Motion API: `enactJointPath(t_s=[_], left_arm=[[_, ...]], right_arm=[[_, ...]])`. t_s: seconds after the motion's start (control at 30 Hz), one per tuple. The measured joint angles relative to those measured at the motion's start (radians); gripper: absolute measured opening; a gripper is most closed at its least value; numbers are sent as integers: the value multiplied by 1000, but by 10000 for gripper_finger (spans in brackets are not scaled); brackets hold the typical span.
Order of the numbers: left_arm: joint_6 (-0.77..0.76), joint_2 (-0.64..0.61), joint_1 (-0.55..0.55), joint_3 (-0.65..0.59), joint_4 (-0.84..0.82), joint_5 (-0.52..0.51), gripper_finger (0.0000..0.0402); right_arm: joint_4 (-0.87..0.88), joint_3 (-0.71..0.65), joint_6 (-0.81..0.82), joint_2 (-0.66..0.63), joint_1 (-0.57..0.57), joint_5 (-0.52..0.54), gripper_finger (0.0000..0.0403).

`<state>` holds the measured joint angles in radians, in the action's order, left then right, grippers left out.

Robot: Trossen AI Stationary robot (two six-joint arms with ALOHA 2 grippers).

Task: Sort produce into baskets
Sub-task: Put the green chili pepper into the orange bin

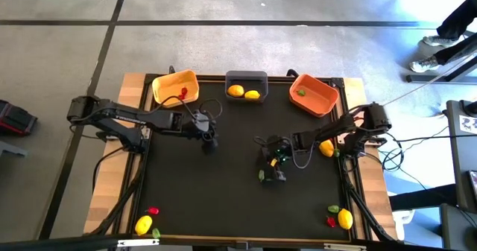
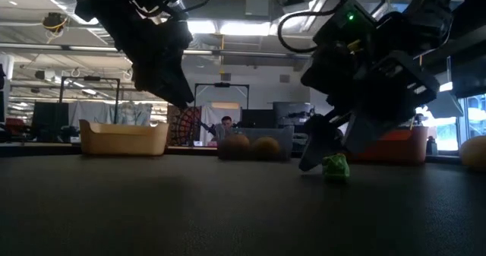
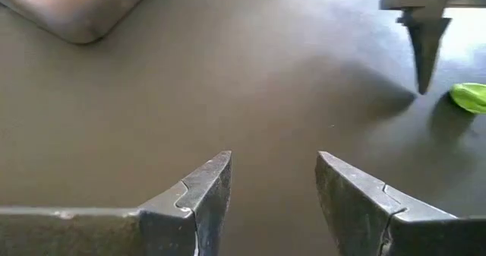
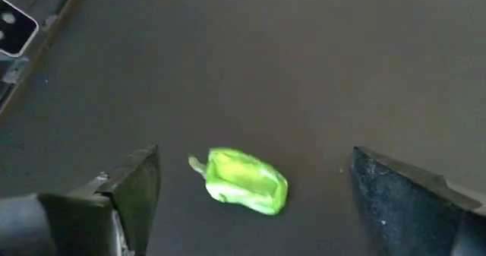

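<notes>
The right gripper (image 4: 250, 203) is low over the mat (image 1: 223, 184), fingers spread wide to either side of a green piece (image 4: 241, 181) lying between them, untouched; only its wrist view shows this gap. From above, the piece (image 1: 262, 175) lies at the gripper's 6 o'clock, near mat centre. The left gripper (image 3: 273, 199) hovers over bare mat, fingers part open, empty. The overhead view shows basket contents: red piece in the yellow-orange basket (image 1: 165, 83), two lemons (image 1: 244, 92) in the grey basket (image 1: 247, 76), a green piece in the orange basket (image 1: 322, 102). No writing is legible.
</notes>
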<state>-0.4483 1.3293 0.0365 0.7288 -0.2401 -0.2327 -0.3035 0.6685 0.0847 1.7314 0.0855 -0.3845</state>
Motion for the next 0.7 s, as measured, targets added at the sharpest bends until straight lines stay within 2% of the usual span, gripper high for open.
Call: enactJointPath(t_s=[0.7], left_arm=[[-1,6,-31,0,21,0,184]], right_arm=[[15,-11,-117,14,-1,-10,167]])
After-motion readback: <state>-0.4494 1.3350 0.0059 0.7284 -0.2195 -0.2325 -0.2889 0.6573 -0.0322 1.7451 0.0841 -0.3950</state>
